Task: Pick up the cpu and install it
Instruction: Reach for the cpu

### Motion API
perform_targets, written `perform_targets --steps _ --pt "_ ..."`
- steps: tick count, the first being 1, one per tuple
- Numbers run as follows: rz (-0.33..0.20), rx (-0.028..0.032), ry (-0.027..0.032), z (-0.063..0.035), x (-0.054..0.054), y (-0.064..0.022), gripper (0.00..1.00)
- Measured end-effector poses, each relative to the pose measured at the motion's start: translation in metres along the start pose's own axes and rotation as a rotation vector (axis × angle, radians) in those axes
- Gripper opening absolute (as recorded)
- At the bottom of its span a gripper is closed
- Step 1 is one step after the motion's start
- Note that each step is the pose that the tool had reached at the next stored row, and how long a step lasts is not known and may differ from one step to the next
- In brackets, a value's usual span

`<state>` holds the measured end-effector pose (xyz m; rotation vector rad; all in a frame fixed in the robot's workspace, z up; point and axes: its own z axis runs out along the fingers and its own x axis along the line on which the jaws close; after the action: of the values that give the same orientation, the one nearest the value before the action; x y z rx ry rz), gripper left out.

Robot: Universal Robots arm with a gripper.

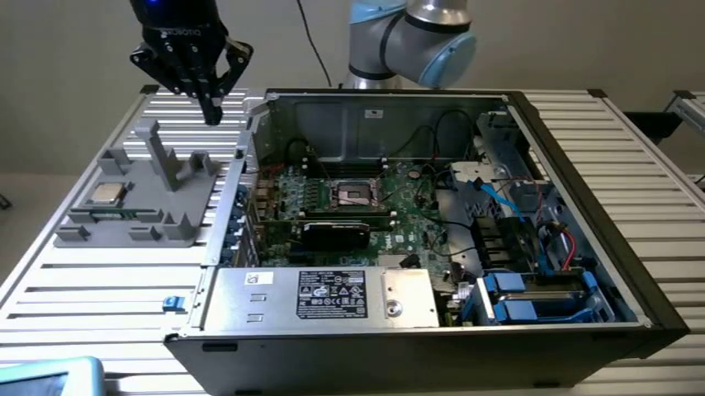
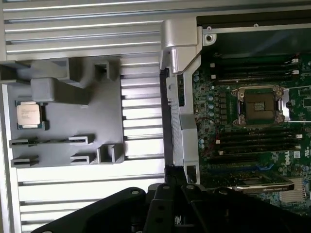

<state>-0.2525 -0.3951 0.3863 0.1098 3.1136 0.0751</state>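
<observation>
The cpu (image 1: 107, 194) (image 2: 28, 115), a small square chip with a silvery-beige top, lies flat in a recess of the grey plastic tray (image 1: 154, 219) (image 2: 97, 126). My gripper (image 1: 211, 114) (image 2: 176, 187) hangs high above the slatted table, beyond the tray's posts and near the case's corner, with its black fingers shut and nothing between them. The dark square socket (image 1: 356, 195) (image 2: 258, 107) with its metal frame sits on the green motherboard (image 1: 408, 219) (image 2: 243, 145) inside the open computer case.
The open case (image 1: 573, 206) takes up the exterior view's right, with cables, blue drive bays (image 1: 529, 297) and a power supply (image 1: 319, 295) inside. Upright posts (image 1: 165, 157) rise from the tray. The slatted metal table (image 1: 99, 289) holds a small blue part and a light-blue-framed device in front of the tray.
</observation>
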Motion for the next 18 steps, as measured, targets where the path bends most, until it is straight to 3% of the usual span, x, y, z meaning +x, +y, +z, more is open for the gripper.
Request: perform_targets --steps 6,12,18 --pt "0.000 0.0007 0.0000 0.0025 0.028 0.0028 0.11" --pt "0.000 0.0074 -0.0005 0.0033 0.044 0.0178 0.11" --pt "0.000 0.0079 -0.0005 0.0048 0.071 0.0251 0.11"
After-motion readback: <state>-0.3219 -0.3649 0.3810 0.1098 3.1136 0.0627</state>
